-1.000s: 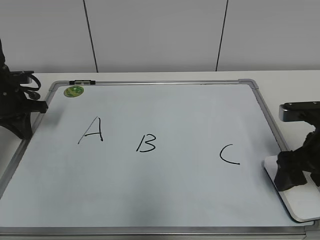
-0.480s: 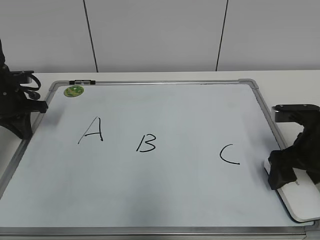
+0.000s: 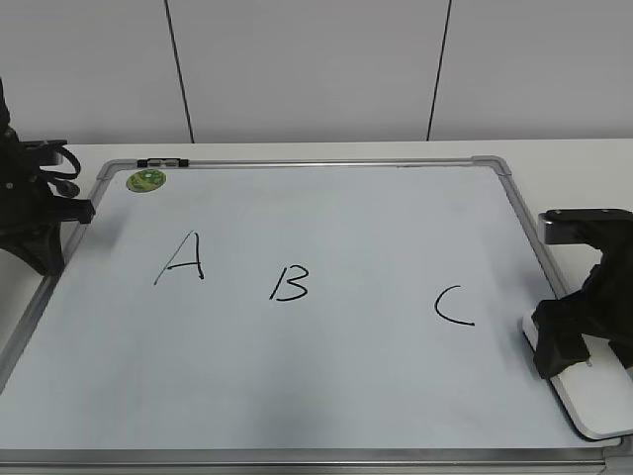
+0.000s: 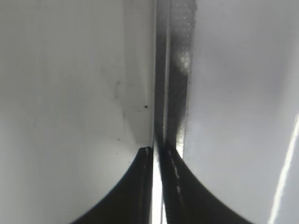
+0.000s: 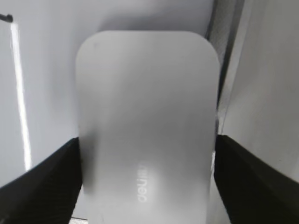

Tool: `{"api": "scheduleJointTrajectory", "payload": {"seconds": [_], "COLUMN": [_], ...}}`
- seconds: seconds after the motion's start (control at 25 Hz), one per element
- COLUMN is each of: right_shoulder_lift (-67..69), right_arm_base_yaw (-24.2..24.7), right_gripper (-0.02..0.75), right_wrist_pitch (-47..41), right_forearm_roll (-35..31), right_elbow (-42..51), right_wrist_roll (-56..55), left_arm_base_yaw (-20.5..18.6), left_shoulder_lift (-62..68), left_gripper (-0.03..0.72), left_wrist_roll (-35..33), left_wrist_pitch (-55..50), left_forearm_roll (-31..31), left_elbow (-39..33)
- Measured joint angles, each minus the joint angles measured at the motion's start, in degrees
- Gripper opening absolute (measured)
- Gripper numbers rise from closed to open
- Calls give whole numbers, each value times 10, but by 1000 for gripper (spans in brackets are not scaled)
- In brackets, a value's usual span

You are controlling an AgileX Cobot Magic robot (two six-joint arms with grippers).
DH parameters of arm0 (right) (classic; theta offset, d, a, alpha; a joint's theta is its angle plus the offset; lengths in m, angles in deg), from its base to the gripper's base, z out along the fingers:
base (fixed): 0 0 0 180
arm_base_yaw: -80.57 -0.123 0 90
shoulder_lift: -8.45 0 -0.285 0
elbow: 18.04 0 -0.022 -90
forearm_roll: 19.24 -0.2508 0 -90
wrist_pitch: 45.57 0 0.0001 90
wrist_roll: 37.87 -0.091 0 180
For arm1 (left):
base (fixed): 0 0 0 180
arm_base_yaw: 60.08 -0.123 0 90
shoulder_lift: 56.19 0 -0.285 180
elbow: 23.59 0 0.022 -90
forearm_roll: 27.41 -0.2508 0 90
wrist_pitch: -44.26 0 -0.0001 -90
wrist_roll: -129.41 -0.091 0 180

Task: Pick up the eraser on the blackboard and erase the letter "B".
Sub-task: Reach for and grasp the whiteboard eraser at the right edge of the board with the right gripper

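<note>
Right wrist view: right gripper (image 5: 147, 182) spread wide, one finger (image 5: 42, 182) at 9 o'clock and one at 3 o'clock of the eraser (image 5: 147, 121), both at its long edges; squeeze not confirmable. Grey lettering shows here only. Exterior view: right gripper (image 3: 574, 336) sits over the eraser (image 3: 593, 401) at the blackboard's (image 3: 297, 163) 4 o'clock corner, letter "B" (image 3: 289, 283) well apart toward 9 o'clock. Left gripper (image 4: 156, 186) pinched together over the frame edge, parked at the board's 10 o'clock.
</note>
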Motion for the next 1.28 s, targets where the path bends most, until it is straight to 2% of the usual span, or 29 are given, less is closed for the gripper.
{"api": "scheduleJointTrajectory", "payload": {"seconds": [0.72,0.92,1.28], "right_shoulder_lift": [0,0,0], "right_arm_base_yaw": [-13,-13,-13], "right_gripper": [626,547,532], "right_wrist_pitch": [-4,-6,-7], "right_forearm_roll": [13,15,15], "right_elbow": [0,0,0], "right_wrist_roll": [-12,-14,-14], "left_arm_base_yaw": [-1,-1,-1], "left_shoulder_lift": [0,0,0], "left_gripper": [34,32,32], "left_wrist_roll": [-1,-1,-1], "left_wrist_pitch": [0,0,0], "left_forearm_roll": [3,4,4], "left_elbow": [0,0,0]}}
